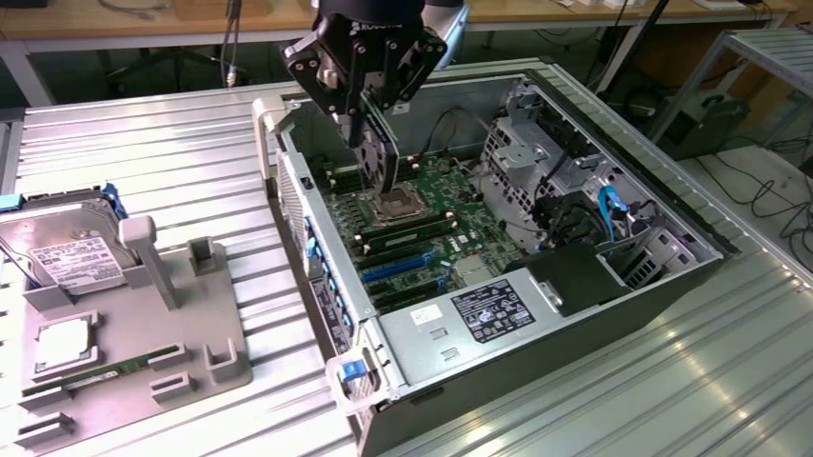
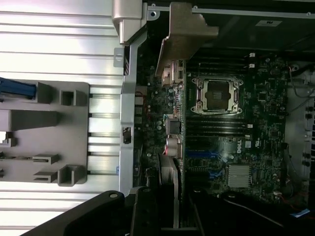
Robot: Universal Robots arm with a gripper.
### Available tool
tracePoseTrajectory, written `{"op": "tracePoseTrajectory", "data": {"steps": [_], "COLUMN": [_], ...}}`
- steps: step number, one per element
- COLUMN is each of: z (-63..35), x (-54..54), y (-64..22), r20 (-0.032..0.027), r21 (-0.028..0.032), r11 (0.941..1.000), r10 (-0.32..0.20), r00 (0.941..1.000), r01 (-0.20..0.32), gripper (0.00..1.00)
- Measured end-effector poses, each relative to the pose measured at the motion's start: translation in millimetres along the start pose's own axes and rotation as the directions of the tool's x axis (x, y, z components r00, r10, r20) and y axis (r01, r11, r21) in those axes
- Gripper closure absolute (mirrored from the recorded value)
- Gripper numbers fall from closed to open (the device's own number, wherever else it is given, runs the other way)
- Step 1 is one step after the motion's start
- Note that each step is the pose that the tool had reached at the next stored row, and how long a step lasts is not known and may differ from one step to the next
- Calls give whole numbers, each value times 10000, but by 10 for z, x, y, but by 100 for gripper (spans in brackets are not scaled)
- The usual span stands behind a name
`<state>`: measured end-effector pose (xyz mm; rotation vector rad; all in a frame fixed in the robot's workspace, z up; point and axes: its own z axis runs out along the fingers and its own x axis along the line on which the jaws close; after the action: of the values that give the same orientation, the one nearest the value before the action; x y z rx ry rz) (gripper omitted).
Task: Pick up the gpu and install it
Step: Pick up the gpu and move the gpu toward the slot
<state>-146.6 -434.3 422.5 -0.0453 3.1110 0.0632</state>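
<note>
One gripper (image 1: 367,133) clamps the gpu (image 1: 379,167), hung edge-down close above the CPU socket (image 1: 396,205). Blue slots (image 1: 396,269) lie near that socket.

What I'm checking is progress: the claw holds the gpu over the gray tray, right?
Wrong place: the claw holds the gpu over the open computer case, not over the gray tray, as the exterior view shows.

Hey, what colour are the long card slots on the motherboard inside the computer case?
Blue. The card slots show best in the exterior view.
</note>
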Motion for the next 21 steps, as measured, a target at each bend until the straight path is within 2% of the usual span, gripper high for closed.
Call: {"op": "tracePoseTrajectory", "data": {"steps": [10, 21], "z": [18, 50], "x": [-120, -302], "y": [6, 24], "r20": [1, 1], "r21": [0, 0], "r11": [10000, 10000], "r10": [0, 0], "r00": [10000, 10000], "r01": [0, 0], "gripper": [72, 72]}}
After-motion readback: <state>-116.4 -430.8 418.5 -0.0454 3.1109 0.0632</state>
